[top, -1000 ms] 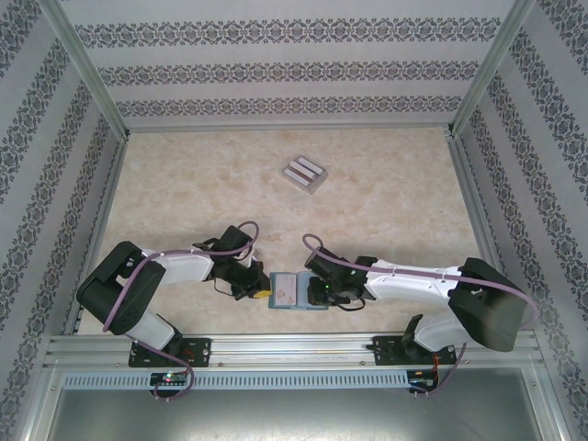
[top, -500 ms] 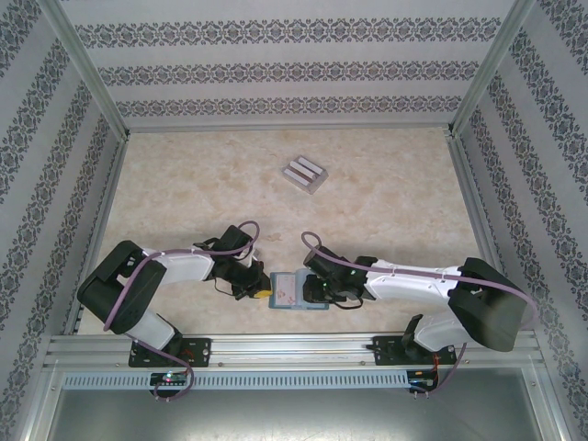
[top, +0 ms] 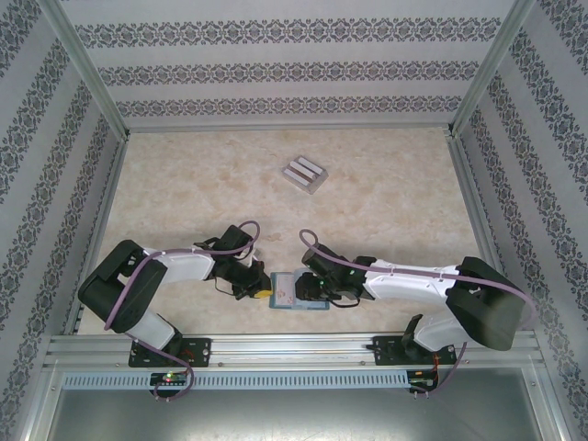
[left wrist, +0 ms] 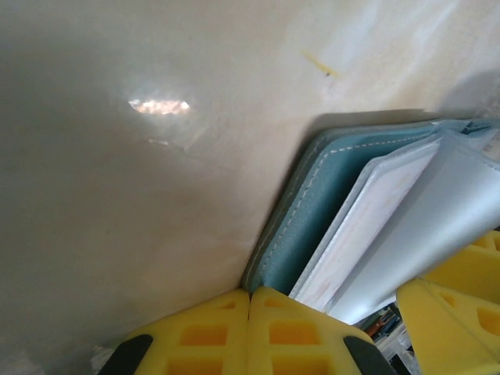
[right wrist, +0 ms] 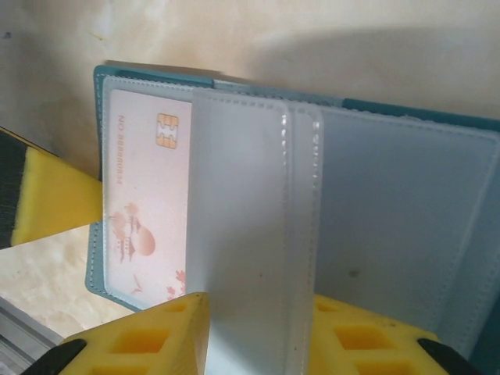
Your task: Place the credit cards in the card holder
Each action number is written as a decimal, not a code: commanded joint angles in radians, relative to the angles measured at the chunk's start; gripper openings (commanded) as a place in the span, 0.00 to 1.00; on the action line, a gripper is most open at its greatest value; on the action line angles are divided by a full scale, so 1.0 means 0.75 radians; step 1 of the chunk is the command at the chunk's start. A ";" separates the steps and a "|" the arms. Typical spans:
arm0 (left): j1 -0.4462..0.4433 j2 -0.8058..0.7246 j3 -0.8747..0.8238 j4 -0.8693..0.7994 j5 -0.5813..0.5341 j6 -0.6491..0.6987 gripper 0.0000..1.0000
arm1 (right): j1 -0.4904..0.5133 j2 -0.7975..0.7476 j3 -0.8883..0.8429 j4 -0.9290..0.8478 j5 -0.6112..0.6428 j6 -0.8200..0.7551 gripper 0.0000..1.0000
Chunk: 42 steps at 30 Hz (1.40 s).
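The card holder [left wrist: 301,207] has a matt teal, leather-like cover with pale stitching; its sleeves [right wrist: 250,234] are frosted, translucent plastic. The card [right wrist: 144,195] inside looks smooth, faintly glossy. The table [left wrist: 141,195] is polished, marble-patterned, catching a glare.

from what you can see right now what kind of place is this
Probably a robot test cell: a metal frame and patterned wall panels box in a table, and a left arm and right arm, bolted to a rail, work on a wallet.
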 commanded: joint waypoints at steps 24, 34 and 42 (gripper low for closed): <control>-0.002 -0.017 -0.002 -0.022 -0.222 0.045 0.05 | -0.019 -0.062 -0.059 0.247 -0.031 -0.027 0.42; 0.029 -0.047 0.005 -0.023 -0.240 0.073 0.07 | -0.062 -0.176 -0.193 0.420 -0.068 -0.002 0.35; 0.028 -0.024 0.001 -0.003 -0.233 0.071 0.07 | -0.074 -0.250 -0.275 0.530 -0.066 0.016 0.34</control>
